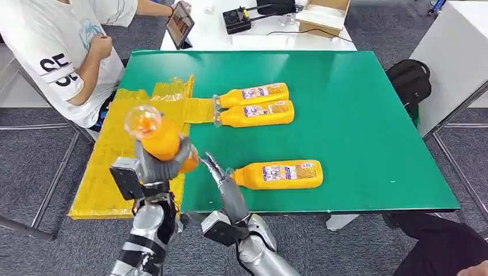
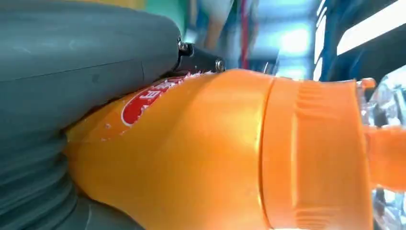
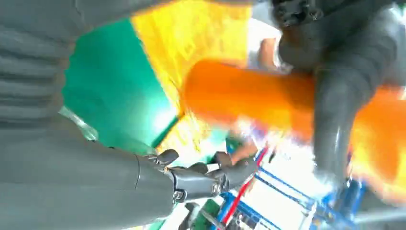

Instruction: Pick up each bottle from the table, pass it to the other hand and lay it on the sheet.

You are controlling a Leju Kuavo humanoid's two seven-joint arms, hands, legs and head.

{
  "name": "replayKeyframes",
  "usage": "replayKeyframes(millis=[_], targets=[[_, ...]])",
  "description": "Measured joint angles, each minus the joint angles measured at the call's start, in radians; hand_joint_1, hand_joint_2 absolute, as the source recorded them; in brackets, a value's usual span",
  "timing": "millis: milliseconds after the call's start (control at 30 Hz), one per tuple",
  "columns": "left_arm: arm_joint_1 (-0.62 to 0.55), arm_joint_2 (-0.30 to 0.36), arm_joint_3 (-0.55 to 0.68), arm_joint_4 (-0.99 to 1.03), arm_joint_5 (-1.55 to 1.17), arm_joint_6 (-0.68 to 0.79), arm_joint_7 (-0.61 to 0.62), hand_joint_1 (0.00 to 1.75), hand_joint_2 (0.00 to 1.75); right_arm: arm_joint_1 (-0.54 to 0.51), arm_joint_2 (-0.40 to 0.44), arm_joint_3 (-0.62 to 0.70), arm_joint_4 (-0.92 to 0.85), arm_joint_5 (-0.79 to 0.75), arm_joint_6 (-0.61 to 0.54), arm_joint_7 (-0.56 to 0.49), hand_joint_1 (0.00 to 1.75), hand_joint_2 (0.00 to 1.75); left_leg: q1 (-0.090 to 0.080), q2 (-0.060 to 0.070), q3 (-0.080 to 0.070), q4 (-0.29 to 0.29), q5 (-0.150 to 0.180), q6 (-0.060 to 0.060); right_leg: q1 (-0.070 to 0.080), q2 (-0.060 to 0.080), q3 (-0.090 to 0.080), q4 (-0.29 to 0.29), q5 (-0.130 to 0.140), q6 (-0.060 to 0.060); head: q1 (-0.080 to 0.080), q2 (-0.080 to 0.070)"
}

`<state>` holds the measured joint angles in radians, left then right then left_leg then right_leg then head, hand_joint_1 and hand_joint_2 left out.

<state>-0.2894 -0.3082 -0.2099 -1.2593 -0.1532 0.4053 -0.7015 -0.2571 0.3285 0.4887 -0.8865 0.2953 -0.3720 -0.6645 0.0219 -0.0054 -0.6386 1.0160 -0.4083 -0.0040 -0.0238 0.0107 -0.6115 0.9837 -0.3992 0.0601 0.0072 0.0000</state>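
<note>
My left hand [image 1: 156, 167] grips an orange bottle [image 1: 156, 134] upright above the yellow sheet [image 1: 121, 150], its clear cap pointing up toward me. The left wrist view shows that bottle [image 2: 215, 153] close up with my thumb across it. My right hand [image 1: 221, 178] hovers just right of it with its fingers spread and nothing in them; in the right wrist view the fingers [image 3: 210, 175] are apart and the held bottle [image 3: 249, 96] is beyond them. Another bottle [image 1: 277, 174] lies on the green table [image 1: 357, 115] beside the right hand. Two more bottles [image 1: 256, 106] lie side by side, caps on the sheet's edge.
A person in a white shirt [image 1: 63, 52] sits at the table's far left corner. A tablet [image 1: 180, 23], a black device [image 1: 237, 19] and a cardboard box [image 1: 323, 16] sit on a white table behind. A black bag [image 1: 410, 80] lies on the floor at right.
</note>
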Motion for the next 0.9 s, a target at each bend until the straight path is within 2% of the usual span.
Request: replayKeyframes(millis=[233, 333, 400, 500, 700, 800, 900], targets=[[-0.122, 0.029, 0.108, 0.1, -0.043, 0.121, 0.001, 1.75, 1.75, 0.014, 0.002, -0.052, -0.074, -0.021, 0.042, 0.0, 0.0, 0.0, 0.0, 0.0, 0.0, 0.0, 0.0, 0.0, 0.0, 0.0, 0.0, 0.0, 0.0, 0.0, 0.0, 0.0], [-0.164, 0.046, 0.133, 0.154, -0.076, 0.191, 0.001, 1.75, 1.75, 0.018, 0.002, -0.06, -0.096, -0.031, 0.042, 0.0, 0.0, 0.0, 0.0, 0.0, 0.0, 0.0, 0.0, 0.0, 0.0, 0.0, 0.0, 0.0, 0.0, 0.0, 0.0, 0.0], [-0.19, 0.056, 0.15, 0.209, -0.19, 0.267, 0.001, 1.75, 1.75, 0.024, 0.002, -0.061, -0.128, -0.047, 0.012, 0.0, 0.0, 0.0, 0.0, 0.0, 0.0, 0.0, 0.0, 0.0, 0.0, 0.0, -0.001, 0.0, 0.0, 0.0, 0.0, 0.0], [-0.225, 0.056, 0.23, 0.27, -0.412, 0.286, 0.001, 1.75, 1.75, 0.034, -0.001, -0.064, -0.18, -0.059, -0.022, 0.0, 0.0, 0.0, 0.0, 0.001, 0.0, 0.0, 0.0, 0.0, 0.0, 0.0, -0.001, 0.0, 0.0, 0.0, 0.0, 0.0], [-0.25, 0.056, 0.298, 0.333, -0.433, 0.293, 0.002, 1.75, 1.75, 0.044, -0.003, -0.067, -0.224, -0.059, -0.027, 0.0, 0.0, 0.0, 0.0, 0.0, 0.0, 0.0, 0.0, 0.0, 0.0, 0.0, -0.001, 0.0, 0.0, 0.0, 0.0, 0.0], [-0.26, 0.042, 0.365, 0.341, -0.692, 0.293, 0.002, 1.75, 1.75, 0.055, -0.005, -0.067, -0.257, -0.079, -0.073, 0.0, 0.0, 0.0, 0.0, 0.0, 0.0, 0.0, 0.0, 0.0, 0.0, 0.0, -0.001, 0.0, 0.0, 0.0, 0.0, 0.0], [-0.277, 0.012, 0.508, 0.335, -1.25, 0.294, 0.058, 1.75, 1.75, 0.081, -0.013, -0.061, -0.338, -0.103, -0.158, 0.0, 0.0, 0.0, 0.0, 0.0, -0.001, 0.0, 0.0, 0.0, 0.0, 0.0, -0.001, 0.0, 0.0, 0.0, 0.0, 0.0]])
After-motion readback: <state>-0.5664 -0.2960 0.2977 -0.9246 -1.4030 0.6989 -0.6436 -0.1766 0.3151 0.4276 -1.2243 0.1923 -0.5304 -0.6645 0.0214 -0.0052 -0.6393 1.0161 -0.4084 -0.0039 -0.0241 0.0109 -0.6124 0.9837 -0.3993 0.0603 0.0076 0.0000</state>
